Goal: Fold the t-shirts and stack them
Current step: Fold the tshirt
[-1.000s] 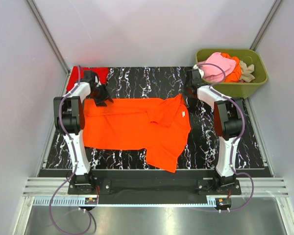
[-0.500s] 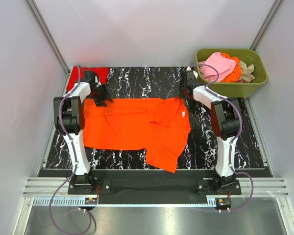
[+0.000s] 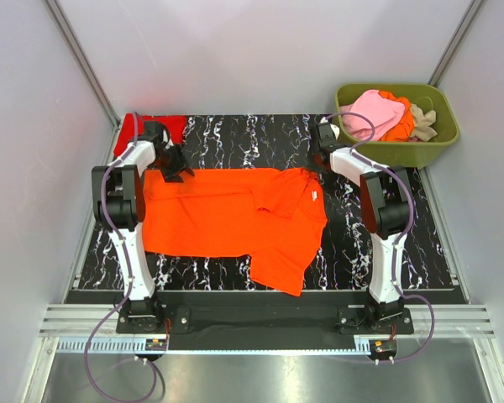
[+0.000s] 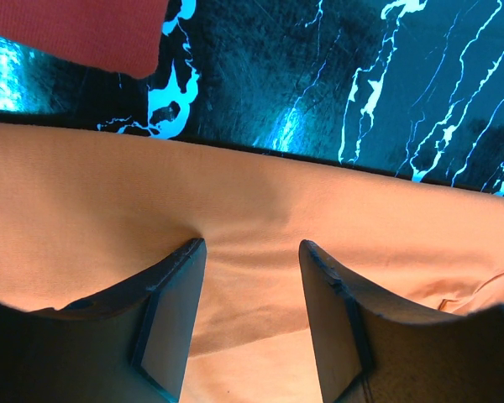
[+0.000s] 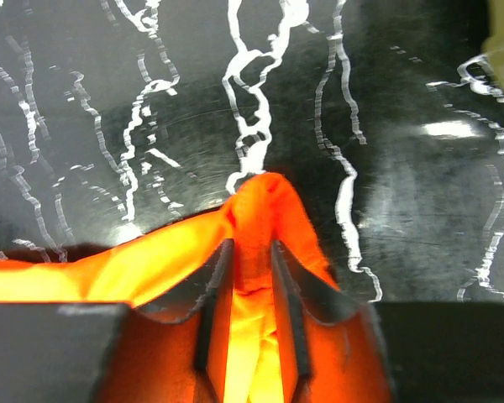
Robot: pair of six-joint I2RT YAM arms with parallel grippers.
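A bright orange t-shirt lies spread on the black marbled table, with a small white neck label. My left gripper is at the shirt's far left edge. In the left wrist view it is open, its fingertips resting on the orange cloth. My right gripper is at the shirt's far right corner. In the right wrist view it is closing on a fold of the orange cloth. A red t-shirt lies at the far left corner, behind the left gripper.
An olive-green tub stands at the far right and holds a pink shirt, an orange one and a beige one. The red shirt's edge also shows in the left wrist view. Grey walls enclose the table.
My right gripper has moved a little left, away from the tub and over the shirt's far right corner. The left arm and the shirt's body have not moved.
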